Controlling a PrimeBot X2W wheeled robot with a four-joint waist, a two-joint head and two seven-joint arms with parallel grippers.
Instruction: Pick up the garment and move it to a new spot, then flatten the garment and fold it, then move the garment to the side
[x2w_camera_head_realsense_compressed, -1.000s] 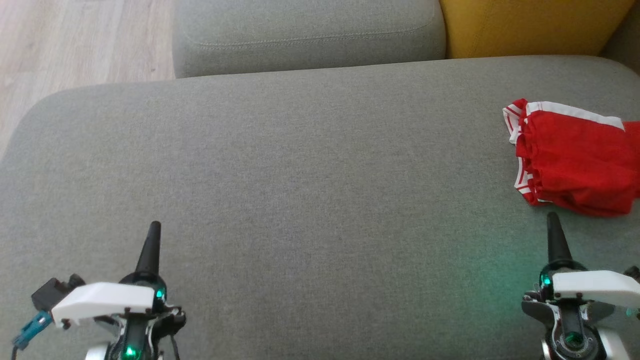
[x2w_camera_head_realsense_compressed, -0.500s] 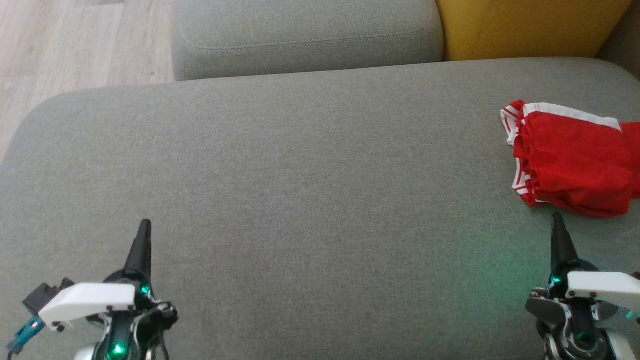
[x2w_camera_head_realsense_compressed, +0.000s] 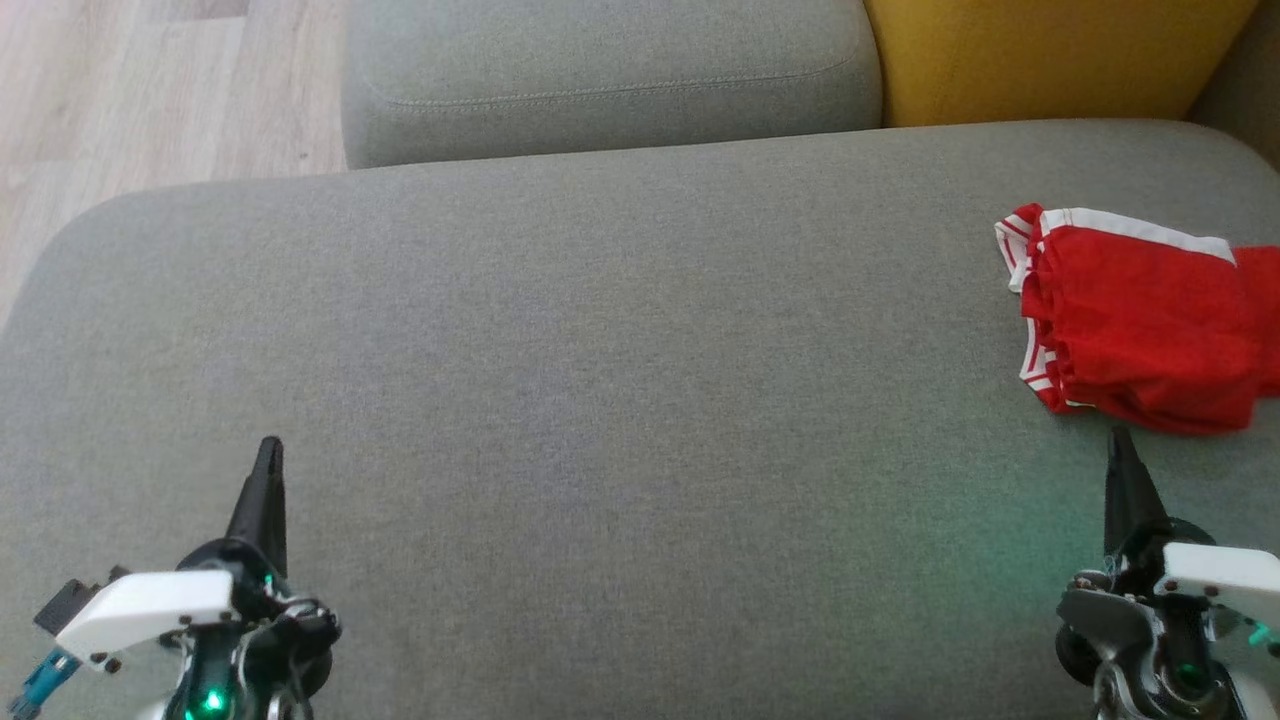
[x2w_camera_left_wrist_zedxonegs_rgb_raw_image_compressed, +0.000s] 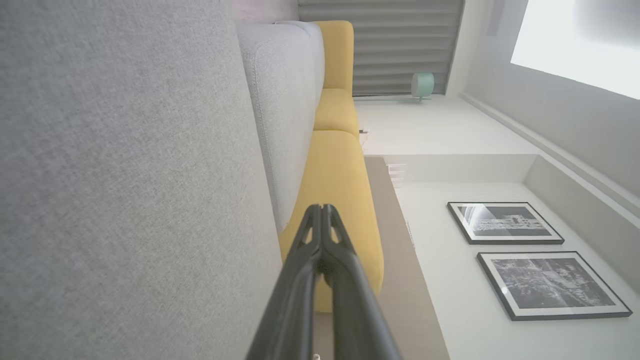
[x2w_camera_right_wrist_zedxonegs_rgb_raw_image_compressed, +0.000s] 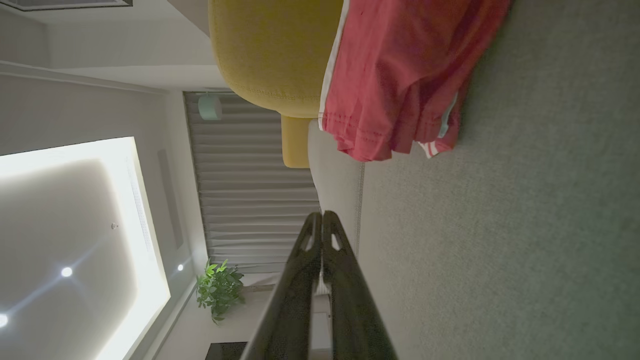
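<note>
The garment (x2w_camera_head_realsense_compressed: 1140, 330), red with white trim, lies folded in a bundle at the right edge of the grey sofa seat (x2w_camera_head_realsense_compressed: 620, 380); the right wrist view shows the garment (x2w_camera_right_wrist_zedxonegs_rgb_raw_image_compressed: 400, 75) lying on the grey fabric. My right gripper (x2w_camera_head_realsense_compressed: 1120, 445) (x2w_camera_right_wrist_zedxonegs_rgb_raw_image_compressed: 322, 216) is shut and empty, its tip just short of the garment's near edge. At the lower left my left gripper (x2w_camera_head_realsense_compressed: 268, 450) (x2w_camera_left_wrist_zedxonegs_rgb_raw_image_compressed: 322, 209) hovers over bare cushion, also shut, holding nothing.
A grey back cushion (x2w_camera_head_realsense_compressed: 610, 70) and a yellow cushion (x2w_camera_head_realsense_compressed: 1050, 55) line the far side of the seat. Wooden floor (x2w_camera_head_realsense_compressed: 150, 90) shows beyond the seat's left corner. The wide middle of the seat lies between my two grippers.
The head view has tilted slightly, so the cushions sit lower in the picture. Both grippers have moved slightly apart, the left one drifting left. The garment has not moved.
</note>
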